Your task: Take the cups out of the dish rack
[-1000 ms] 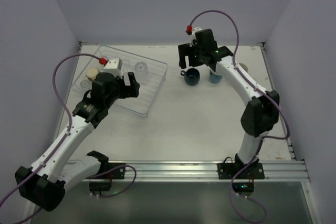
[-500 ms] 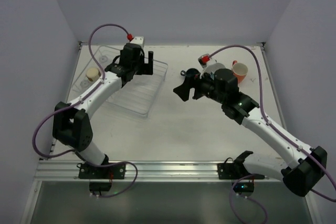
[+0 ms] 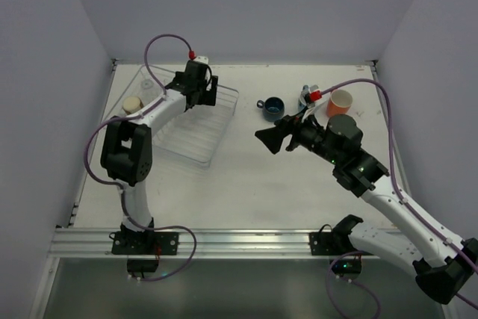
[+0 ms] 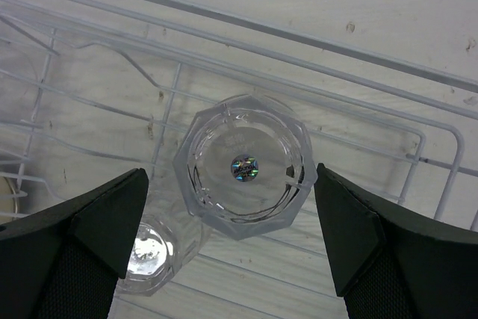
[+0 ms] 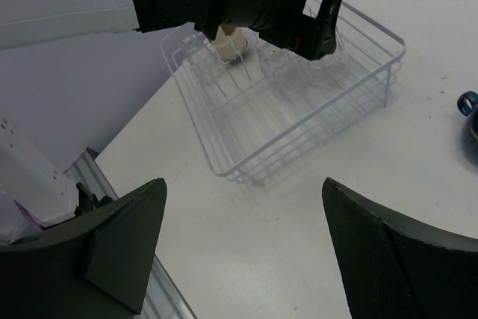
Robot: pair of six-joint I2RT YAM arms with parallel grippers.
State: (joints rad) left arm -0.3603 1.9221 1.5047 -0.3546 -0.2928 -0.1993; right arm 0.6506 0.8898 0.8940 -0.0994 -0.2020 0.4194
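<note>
White tabletop (image 3: 246, 192): dish rack (image 3: 198, 140) at left w/ clear tumbler (image 4: 243, 166) inside. Over it, left gripper (image 4: 230, 207) straddles, jaws spread full, empty. Risk: off-centre squeeze tips it onto neighbour tumbler (image 4: 153, 255). Mid-table, right gripper (image 3: 270, 140) spread wide, empty.

the table (image 3: 261, 177) is plain white, flecked here and there with small dark marks. the dish rack (image 3: 200, 128) reads as see-through, crossed by pale white lines in parallel rows. the clear tumbler (image 4: 243, 166) is colourless, with a faceted pattern and a small round rainbow-sheen sticker at the centre of its base; a second tumbler (image 4: 153, 252) is just as colourless. the cream cup (image 3: 132, 104) is pale beige, the handled cup (image 3: 272, 107) dark blue, the orange cup (image 3: 340, 101) bright orange with a paler inside. the left gripper (image 4: 230, 184) and right gripper (image 5: 243, 207) are matte black, their pads finely dotted. the arms (image 3: 403, 211) are white with black joints, their cables (image 3: 351, 84) purple with red plugs (image 3: 193, 55).
</note>
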